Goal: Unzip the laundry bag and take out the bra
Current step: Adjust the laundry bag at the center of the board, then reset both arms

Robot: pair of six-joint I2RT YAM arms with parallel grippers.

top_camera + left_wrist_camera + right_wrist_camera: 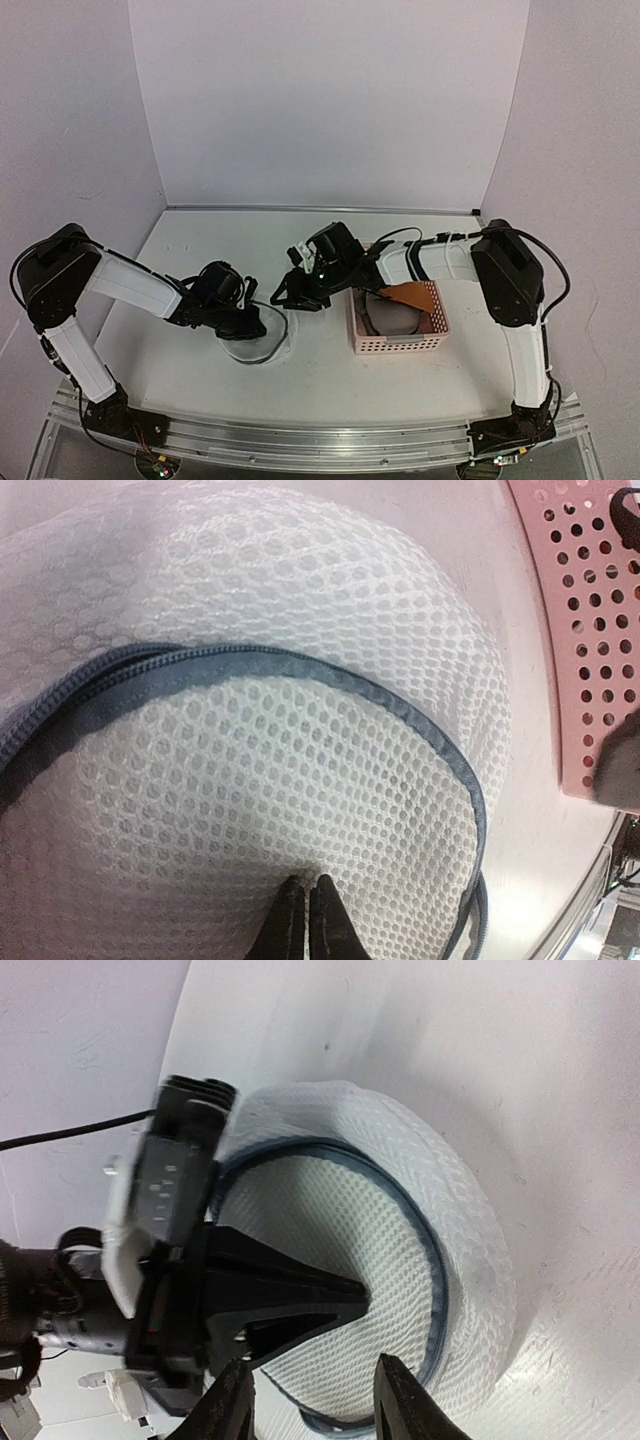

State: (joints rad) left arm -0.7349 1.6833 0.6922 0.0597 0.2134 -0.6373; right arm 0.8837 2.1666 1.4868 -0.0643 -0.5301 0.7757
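Observation:
The laundry bag (262, 350) is a round white mesh disc with a dark zipper rim (300, 665), lying flat on the table left of centre. My left gripper (305, 892) is shut, its tips pinching a small pucker of mesh in the middle of the bag's lid (400, 1220). My right gripper (315, 1400) hovers open just above the bag's right edge with nothing between its fingers (405, 1405); in the top view it (283, 297) sits close beside the left gripper (250, 322). An orange-brown piece of the bra (412, 293) lies in the pink basket.
The pink perforated basket (400, 347) stands right of the bag, under the right forearm; its wall (600, 630) shows at the edge of the left wrist view. White walls close the table at the back and both sides.

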